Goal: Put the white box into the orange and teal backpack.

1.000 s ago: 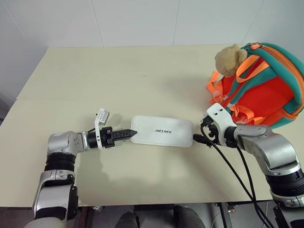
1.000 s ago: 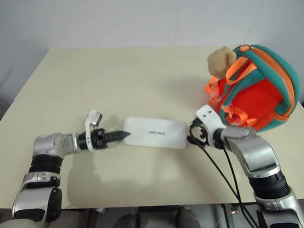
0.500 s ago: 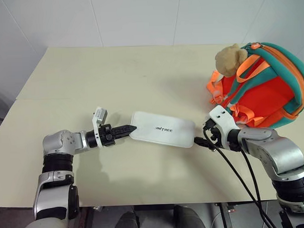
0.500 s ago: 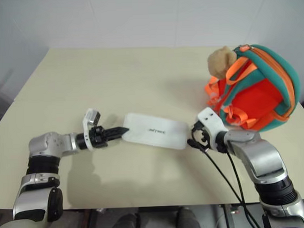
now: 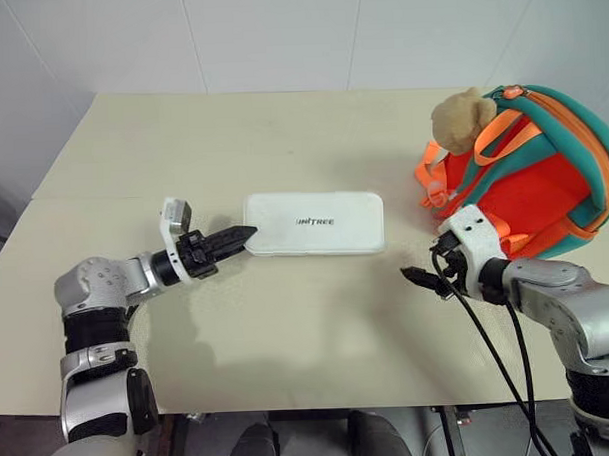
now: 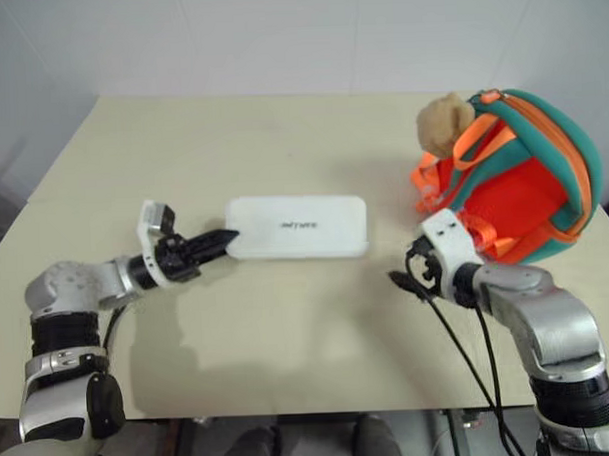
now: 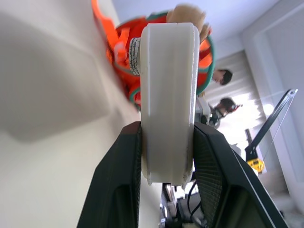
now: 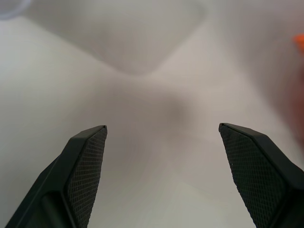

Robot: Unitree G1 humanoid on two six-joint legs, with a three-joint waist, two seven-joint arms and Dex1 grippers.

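The white box (image 5: 314, 224) hangs level a little above the table, its lettering facing up. My left gripper (image 5: 240, 235) is shut on the box's left end; in the left wrist view the box's edge (image 7: 166, 95) sits squeezed between the two black fingers (image 7: 118, 180). My right gripper (image 5: 414, 277) stands open with nothing in it, to the right of the box and apart from it, just in front of the orange and teal backpack (image 5: 528, 180). The backpack stands at the table's right side with a tan plush bear (image 5: 461, 117) at its top.
The cream table (image 5: 288, 329) stretches wide behind and in front of the box. Black cables (image 5: 488, 332) hang from my right wrist over the table's front edge. A white wall rises behind the table.
The left gripper has lifted the box off the table and swung it further back. The right gripper, earlier at the box's right end, has drawn away to the right.
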